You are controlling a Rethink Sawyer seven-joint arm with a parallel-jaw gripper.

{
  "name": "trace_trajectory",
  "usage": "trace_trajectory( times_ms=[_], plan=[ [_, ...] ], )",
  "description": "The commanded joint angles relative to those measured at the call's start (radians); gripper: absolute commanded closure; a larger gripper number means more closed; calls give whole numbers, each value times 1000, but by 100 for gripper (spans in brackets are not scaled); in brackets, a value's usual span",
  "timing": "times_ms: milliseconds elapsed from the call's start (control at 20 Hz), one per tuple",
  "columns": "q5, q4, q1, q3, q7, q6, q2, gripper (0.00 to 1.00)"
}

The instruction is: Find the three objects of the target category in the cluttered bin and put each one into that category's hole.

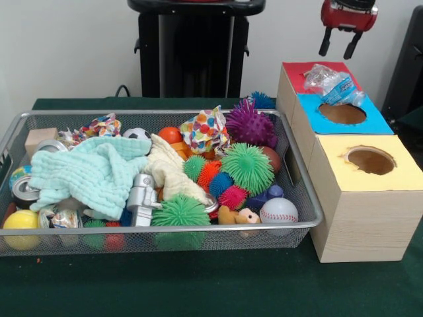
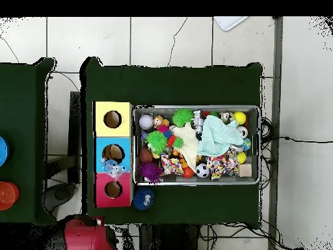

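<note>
My gripper (image 1: 337,53) hangs open and empty at the top right, above the far end of the wooden box. A see-through bottle with a blue label (image 1: 334,82) lies on its side on the box top, across the edge between the red and blue tops. In the overhead view the bottle (image 2: 116,170) lies just beside the red-topped hole (image 2: 113,189). In the front view the bottle hides that hole. The wire mesh bin (image 1: 301,191) is full of toys. No other bottle shows in it.
The blue-topped hole (image 1: 342,113) and yellow-topped hole (image 1: 370,160) lie nearer the camera. A mint cloth (image 1: 92,172), spiky balls (image 1: 246,167), silver cans (image 1: 23,188) and a baseball (image 1: 278,210) fill the bin. A blue spiky ball (image 2: 143,198) sits outside it.
</note>
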Motion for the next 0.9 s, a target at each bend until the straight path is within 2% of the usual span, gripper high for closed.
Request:
trace_trajectory(
  times_ms=[50, 600, 900],
  plan=[
    [7, -125, -30, -3, 199, -34, 53, 0],
    [-7, -157, -63, 4, 179, -93, 108, 0],
    [-12, -203, -80, -3, 168, -136, 170, 0]
  ],
)
